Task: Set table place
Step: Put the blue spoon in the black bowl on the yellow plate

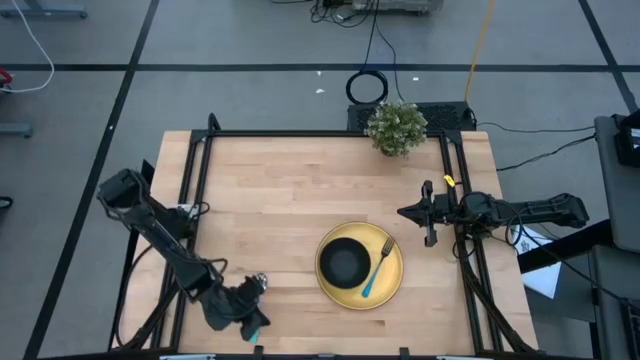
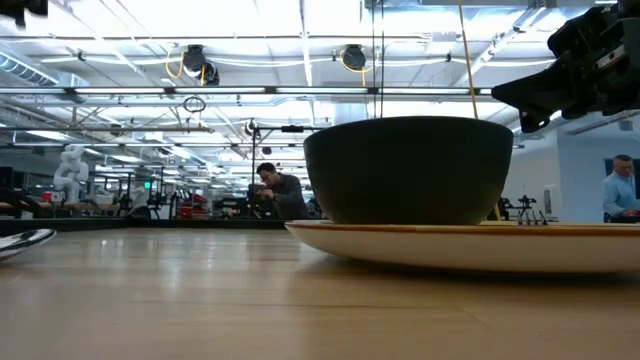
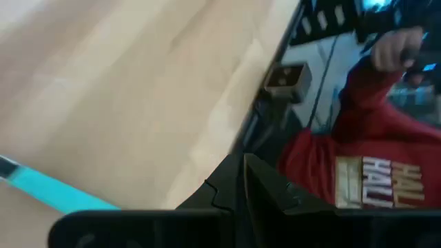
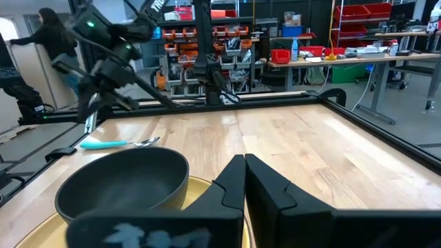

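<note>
Table: a light wooden top inside a black rail frame is seen from above.
Plate: the yellow plate is placed toward the near right part of the table.
Bowl: the black bowl is seated on the left part of the plate; in the low view it is shown upright on the plate.
Fork: it is laid on the plate just right of the bowl, turquoise handle toward the near edge, tines toward the far side.
Spoon: it is laid flat on the bare wood near the table's left near corner, apart from the plate; its turquoise handle is seen close to the left fingers.
Left gripper: it is positioned low at the near left edge, over the spoon; its fingers are closed together and nothing is gripped.
Right gripper: it is held above the right side of the table, beyond the plate; its fingers are pressed together, empty.
Plant: a small potted plant is placed at the far edge.
Person: a red sleeve is visible beyond the table edge.
</note>
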Available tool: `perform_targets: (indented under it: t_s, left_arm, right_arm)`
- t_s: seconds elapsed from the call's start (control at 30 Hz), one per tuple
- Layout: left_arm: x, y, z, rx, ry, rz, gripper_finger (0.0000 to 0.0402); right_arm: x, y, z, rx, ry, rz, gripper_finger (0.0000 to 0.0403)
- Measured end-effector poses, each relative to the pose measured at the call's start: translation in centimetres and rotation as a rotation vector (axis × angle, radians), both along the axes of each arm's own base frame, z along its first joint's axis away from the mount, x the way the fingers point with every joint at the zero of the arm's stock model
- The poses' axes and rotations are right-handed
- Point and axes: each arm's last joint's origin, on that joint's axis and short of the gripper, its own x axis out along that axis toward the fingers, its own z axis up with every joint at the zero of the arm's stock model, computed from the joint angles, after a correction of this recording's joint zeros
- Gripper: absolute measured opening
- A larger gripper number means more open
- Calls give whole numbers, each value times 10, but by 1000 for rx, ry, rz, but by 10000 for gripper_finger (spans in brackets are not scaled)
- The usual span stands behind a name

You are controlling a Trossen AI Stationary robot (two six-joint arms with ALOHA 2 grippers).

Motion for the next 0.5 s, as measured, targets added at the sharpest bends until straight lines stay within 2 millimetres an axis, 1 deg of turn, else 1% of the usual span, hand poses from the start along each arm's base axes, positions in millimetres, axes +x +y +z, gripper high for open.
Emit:
perform_targets:
  t_s: [0.07, 0.2, 0.3, 0.37, 0.5]
  left_arm:
    - [4, -4, 7, 22, 52, -23, 28]
    - [9, 0, 18, 115, 156, -14, 28]
    - [13, 1, 27, 181, 120, -34, 28]
    - [15, 3, 28, 204, 106, -54, 28]
    - [19, 5, 28, 171, 114, -56, 28]
  right_arm:
    - [0, 0, 0, 0, 0, 0, 0]
    - [0, 0, 0, -2, 0, 0, 0]
    - [0, 0, 0, -3, 0, 0, 0]
    - [0, 0, 0, -4, 0, 0, 0]
    - [0, 0, 0, -9, 0, 0, 0]
